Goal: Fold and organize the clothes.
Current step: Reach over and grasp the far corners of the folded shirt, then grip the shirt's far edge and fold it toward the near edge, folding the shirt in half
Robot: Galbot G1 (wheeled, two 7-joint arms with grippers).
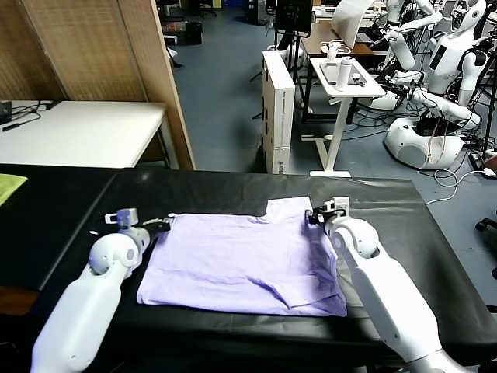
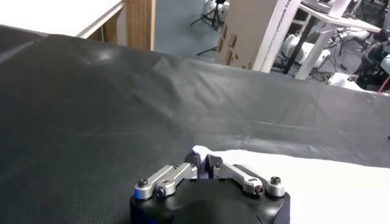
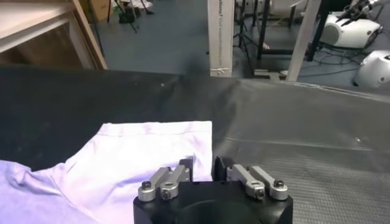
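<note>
The pale lavender T-shirt (image 1: pixel 241 260) lies spread flat on the black table (image 1: pixel 404 210), with a small fold near its front right. My left gripper (image 1: pixel 161 224) is at the shirt's far left corner. In the left wrist view its fingers (image 2: pixel 202 159) are closed together on the tip of the cloth (image 2: pixel 329 182). My right gripper (image 1: pixel 313 217) is at the shirt's far right edge by the sleeve. In the right wrist view its fingers (image 3: pixel 202 164) stand apart low over the shirt (image 3: pixel 134 158), its edge between them.
A yellow-green cloth (image 1: pixel 8 185) lies at the table's far left. Behind the table stand a white table (image 1: pixel 78 132), a wooden screen (image 1: pixel 155 70), a cardboard box (image 1: pixel 278 109), a side table with a bottle (image 1: pixel 345 74) and other robots (image 1: pixel 443 70).
</note>
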